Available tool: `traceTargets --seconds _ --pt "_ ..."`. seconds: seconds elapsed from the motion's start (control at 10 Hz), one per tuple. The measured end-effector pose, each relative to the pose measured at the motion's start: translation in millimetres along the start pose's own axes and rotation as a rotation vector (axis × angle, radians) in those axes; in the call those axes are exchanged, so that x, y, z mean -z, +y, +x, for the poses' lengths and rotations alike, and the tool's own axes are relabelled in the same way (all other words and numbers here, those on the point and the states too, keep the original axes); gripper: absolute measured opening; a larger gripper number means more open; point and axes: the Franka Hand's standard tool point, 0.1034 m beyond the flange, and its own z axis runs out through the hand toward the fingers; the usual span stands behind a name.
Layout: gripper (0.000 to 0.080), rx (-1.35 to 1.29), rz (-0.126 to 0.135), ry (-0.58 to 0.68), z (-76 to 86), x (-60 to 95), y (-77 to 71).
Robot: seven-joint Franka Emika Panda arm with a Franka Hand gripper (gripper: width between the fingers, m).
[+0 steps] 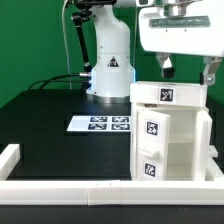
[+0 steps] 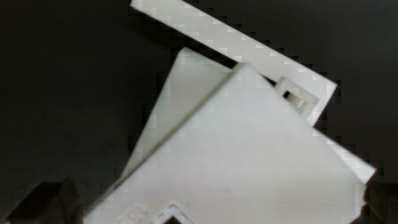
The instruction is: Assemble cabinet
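The white cabinet (image 1: 170, 135) stands upright at the exterior view's right, near the front rail. It is a boxy body with black-and-white tags on its top panel (image 1: 168, 94) and on its front panels. My gripper (image 1: 189, 72) hangs just above the cabinet's top, with its fingers (image 1: 168, 68) spread apart and nothing between them. In the wrist view the cabinet (image 2: 231, 150) fills about a third of the picture, seen from above and tilted. The dark fingertips (image 2: 43, 202) show only at the picture's edges, on either side of the cabinet.
The marker board (image 1: 100, 123) lies flat on the black table left of the cabinet. White border rails run along the front (image 1: 90, 187) and the left (image 1: 10, 155). The arm's base (image 1: 108, 65) stands at the back. A long white strip (image 2: 222, 42) crosses beyond the cabinet in the wrist view.
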Motion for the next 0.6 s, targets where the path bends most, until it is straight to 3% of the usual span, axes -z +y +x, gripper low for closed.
traceTargets --seconds 0.6 --pt "0.0797 0.633 0.005 0.014 4.3 -0.4 -1.3"
